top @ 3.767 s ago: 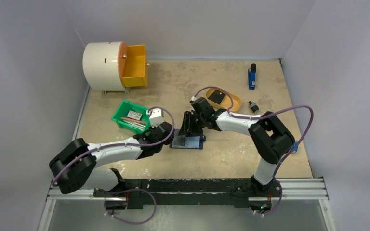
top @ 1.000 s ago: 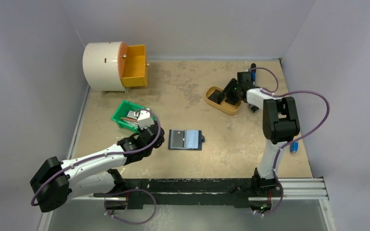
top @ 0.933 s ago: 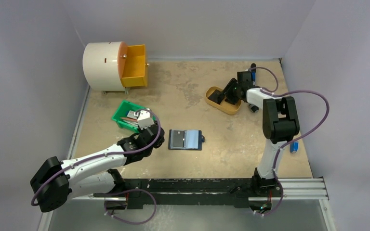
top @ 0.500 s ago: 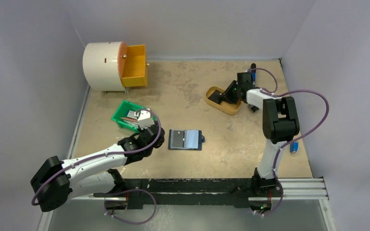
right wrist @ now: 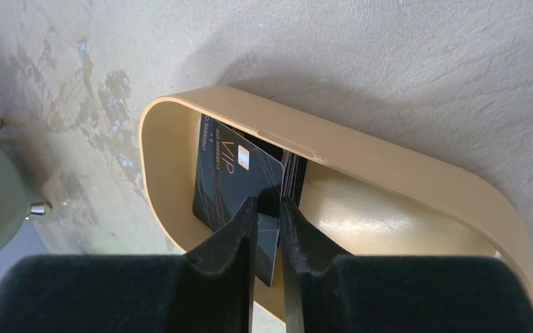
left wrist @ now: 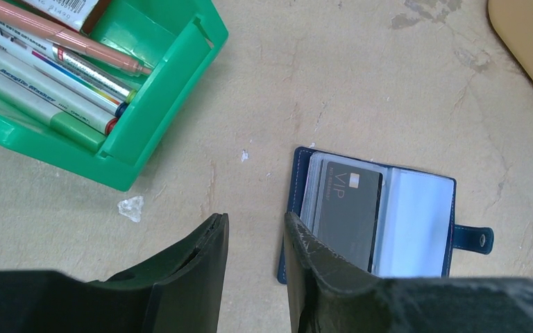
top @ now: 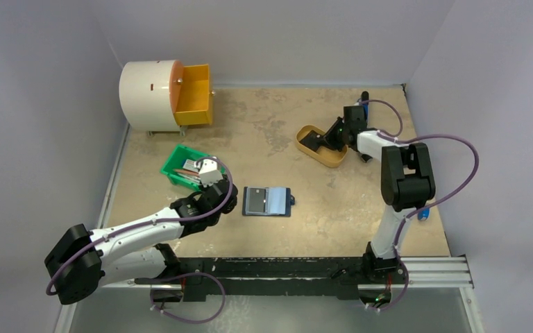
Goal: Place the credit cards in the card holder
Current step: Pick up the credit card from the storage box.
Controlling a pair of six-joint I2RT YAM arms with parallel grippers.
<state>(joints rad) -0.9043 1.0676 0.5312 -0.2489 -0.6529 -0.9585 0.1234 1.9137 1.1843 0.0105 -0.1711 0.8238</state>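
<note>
Navy-blue card holder (top: 268, 201) lies opened flat near the middle of the desk (top: 271, 125), snap tab (left wrist: 475, 238) with its pale stud pointing right; its left half shows a dark credit card (left wrist: 347, 208) printed "VIP", its right half a clear sleeve; the left tool (left wrist: 253, 222) hangs just beside the holder's left edge, jaws apart with nothing between them.

Sandy and mottled with darker stains, the desk sits between pale lilac-grey walls (top: 271, 35).

Toward the back right, well apart from the holder, a mustard-yellow oval tray (right wrist: 388, 156) holds a small stack (right wrist: 295, 173) of dark cards; the top card (right wrist: 229, 180) reads "VIP" beside a line beginning "NO", its digits too small to trust; the right tool (right wrist: 267, 205) is closing on that card's near corner.

Left of the holder a green bin (left wrist: 159, 104) holds pens and markers (left wrist: 48, 76), their print unreadable, and a barcoded label (left wrist: 62, 7); at the back left a white drum (top: 146, 94) stands with its orange drawer (top: 194, 104) pulled out.
</note>
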